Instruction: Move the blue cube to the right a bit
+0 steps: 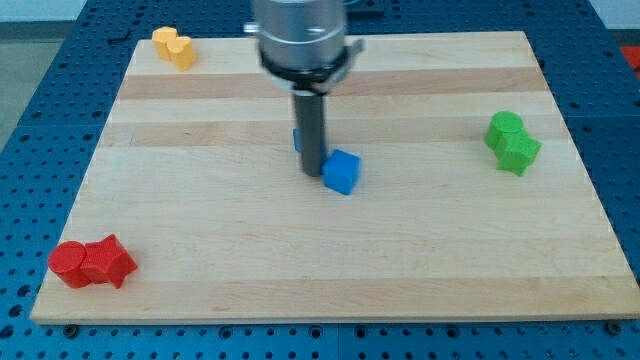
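Observation:
The blue cube [342, 171] lies near the middle of the wooden board [200, 230]. My tip [313, 172] stands on the board just to the left of the cube, touching or nearly touching its left side. A second blue block [297, 140] is mostly hidden behind the rod, just above and left of the cube; its shape cannot be made out.
Two yellow blocks [173, 47] sit at the board's top left corner. A green cylinder [504, 128] and a green star-like block [519, 153] sit at the right. A red cylinder [69, 263] and a red star-like block [107, 262] sit at the bottom left.

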Action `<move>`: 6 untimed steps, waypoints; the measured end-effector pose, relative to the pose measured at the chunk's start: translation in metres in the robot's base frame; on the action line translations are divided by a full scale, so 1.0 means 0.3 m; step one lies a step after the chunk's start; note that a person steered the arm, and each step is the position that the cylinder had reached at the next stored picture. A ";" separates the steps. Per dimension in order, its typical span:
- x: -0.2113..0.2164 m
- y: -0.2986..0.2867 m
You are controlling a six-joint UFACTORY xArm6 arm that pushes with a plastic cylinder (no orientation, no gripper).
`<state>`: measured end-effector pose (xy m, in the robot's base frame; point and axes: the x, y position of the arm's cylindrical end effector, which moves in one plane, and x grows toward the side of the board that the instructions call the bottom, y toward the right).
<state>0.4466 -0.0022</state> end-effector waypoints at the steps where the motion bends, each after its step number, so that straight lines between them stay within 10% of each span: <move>1: 0.000 0.148; 4: 0.125 -0.057; 6: 0.042 0.228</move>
